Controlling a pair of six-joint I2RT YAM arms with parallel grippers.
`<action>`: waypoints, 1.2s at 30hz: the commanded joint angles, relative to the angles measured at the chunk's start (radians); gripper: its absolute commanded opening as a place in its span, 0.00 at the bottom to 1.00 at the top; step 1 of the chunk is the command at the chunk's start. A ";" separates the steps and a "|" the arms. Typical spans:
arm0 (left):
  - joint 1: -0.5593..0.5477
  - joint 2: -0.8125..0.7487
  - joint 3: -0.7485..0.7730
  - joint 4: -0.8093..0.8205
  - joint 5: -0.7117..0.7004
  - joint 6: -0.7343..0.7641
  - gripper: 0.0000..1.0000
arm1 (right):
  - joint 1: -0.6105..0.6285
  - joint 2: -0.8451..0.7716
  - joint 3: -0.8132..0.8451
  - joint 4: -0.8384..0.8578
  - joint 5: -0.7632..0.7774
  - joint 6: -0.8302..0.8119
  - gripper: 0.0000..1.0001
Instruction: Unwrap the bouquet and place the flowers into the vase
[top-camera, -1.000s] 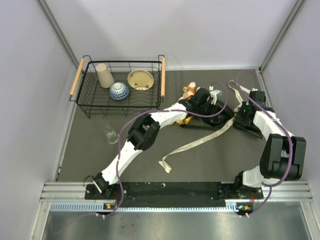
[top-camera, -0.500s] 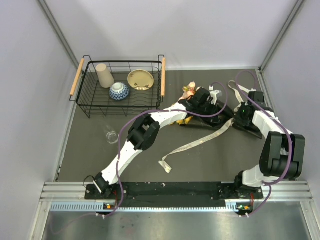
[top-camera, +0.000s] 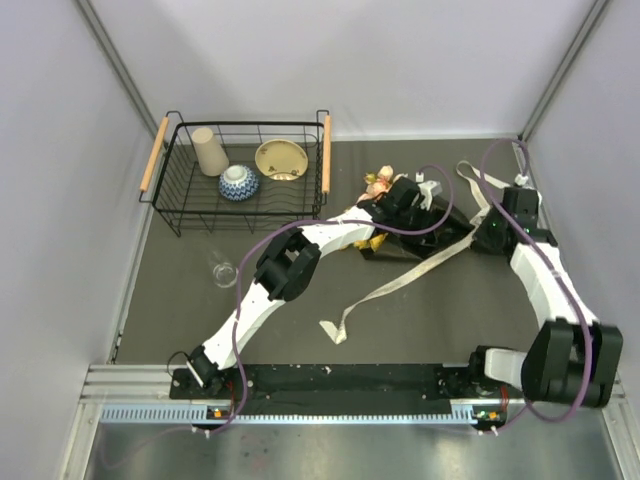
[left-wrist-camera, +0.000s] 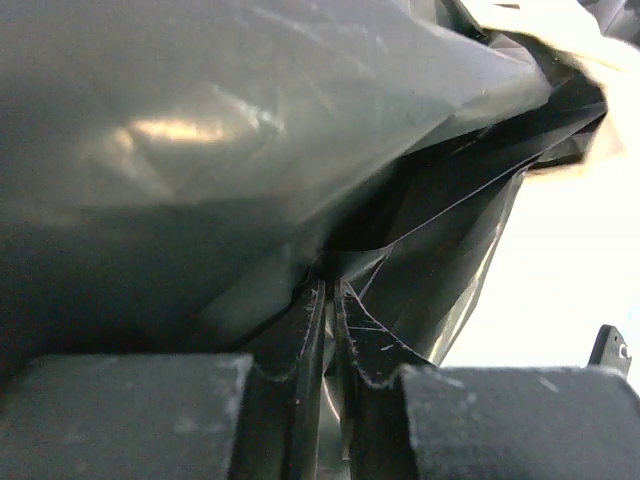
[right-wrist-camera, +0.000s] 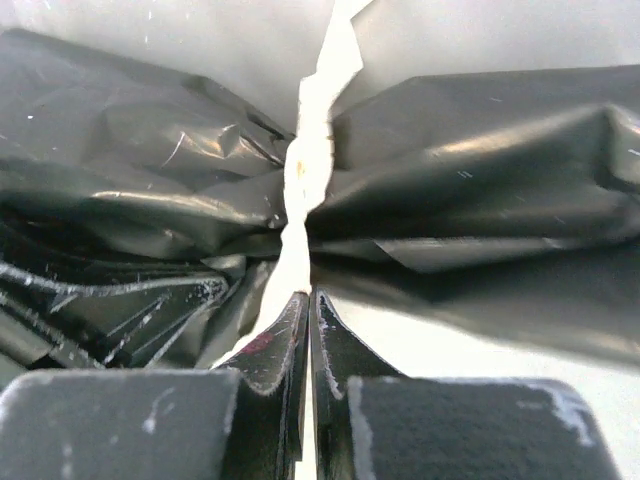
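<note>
The bouquet (top-camera: 425, 228) lies at the back right of the table in its black paper, with peach and yellow flowers (top-camera: 378, 182) showing at its left end. My left gripper (top-camera: 420, 203) (left-wrist-camera: 328, 285) is shut on a thin fold of that black paper (left-wrist-camera: 200, 150). The right gripper (top-camera: 489, 238) (right-wrist-camera: 308, 295) is shut on the cream ribbon (right-wrist-camera: 305, 170) where it cinches the wrap. One ribbon tail (top-camera: 390, 290) trails toward the near edge. The small clear vase (top-camera: 222, 268) stands far to the left, away from both grippers.
A black wire basket (top-camera: 323, 150) at the back left holds a beige cup (top-camera: 208, 150), a blue-patterned bowl (top-camera: 238, 182) and a cream bowl (top-camera: 280, 158). Grey walls close in the table on the left, back and right.
The right gripper has closed on the ribbon and risen a little, its elbow swinging toward the near right corner. The ribbon tail has shifted. The left arm stays put.
</note>
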 joint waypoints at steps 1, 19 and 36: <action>0.027 0.011 -0.019 -0.011 -0.068 -0.023 0.14 | 0.000 -0.180 -0.079 0.042 0.185 0.118 0.00; 0.024 -0.014 -0.016 -0.014 -0.034 0.000 0.15 | -0.088 -0.373 0.108 -0.101 0.217 0.130 0.00; 0.008 -0.089 -0.010 -0.009 0.004 0.035 0.23 | -0.088 -0.203 0.967 -0.346 0.027 0.054 0.00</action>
